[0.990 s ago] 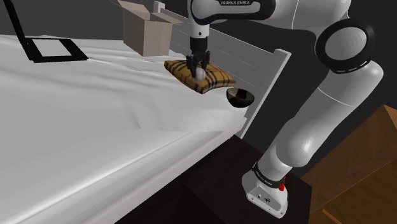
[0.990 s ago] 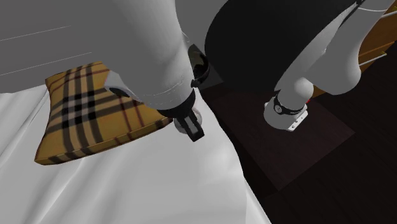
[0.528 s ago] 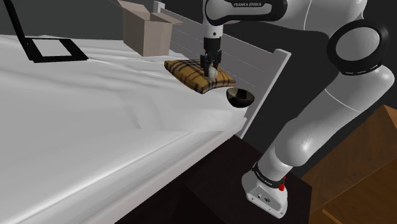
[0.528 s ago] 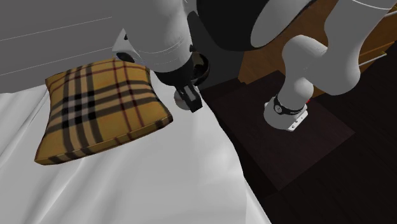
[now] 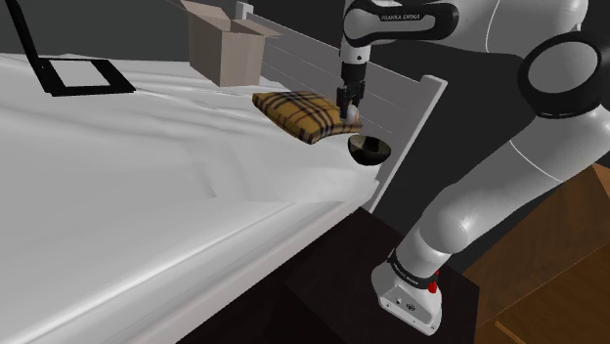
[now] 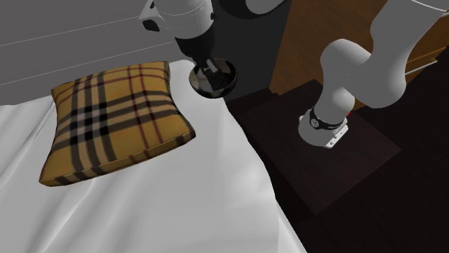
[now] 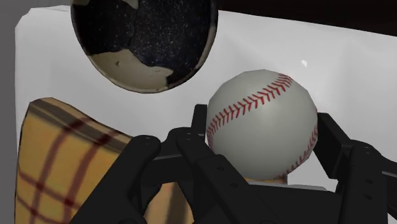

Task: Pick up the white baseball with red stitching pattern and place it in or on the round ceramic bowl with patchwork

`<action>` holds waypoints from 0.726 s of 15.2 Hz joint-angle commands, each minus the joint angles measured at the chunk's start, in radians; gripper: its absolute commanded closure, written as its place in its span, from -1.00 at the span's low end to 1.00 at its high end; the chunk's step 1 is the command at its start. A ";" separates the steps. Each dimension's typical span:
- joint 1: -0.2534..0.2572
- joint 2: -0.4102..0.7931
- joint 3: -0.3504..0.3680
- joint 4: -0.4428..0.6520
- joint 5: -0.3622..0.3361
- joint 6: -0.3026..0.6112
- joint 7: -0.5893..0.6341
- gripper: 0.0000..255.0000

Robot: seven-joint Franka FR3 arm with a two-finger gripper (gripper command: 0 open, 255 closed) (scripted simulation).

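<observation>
Pillow (image 5: 305,114) lies on the bed (image 5: 147,176), bowl (image 5: 369,150) just beside it toward the shoulder view's right, gripper (image 5: 348,112) clasping the baseball (image 7: 262,121) above the pillow's bowl-side edge, box (image 5: 225,44) behind the pillow, further left.

Baseball (image 7: 261,124): white, red stitching.
Bowl (image 7: 143,38): dark speckled interior, cream patches.
Cushion (image 6: 108,118): tan plaid; black, white and red stripes.
Bed sheet (image 5: 147,166): white.

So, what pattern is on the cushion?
The cushion is tan plaid with black, white, red lines; second exterior view.
</observation>
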 commanded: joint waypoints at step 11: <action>-0.119 -0.051 -0.171 -0.057 -0.099 0.064 -0.256 1.00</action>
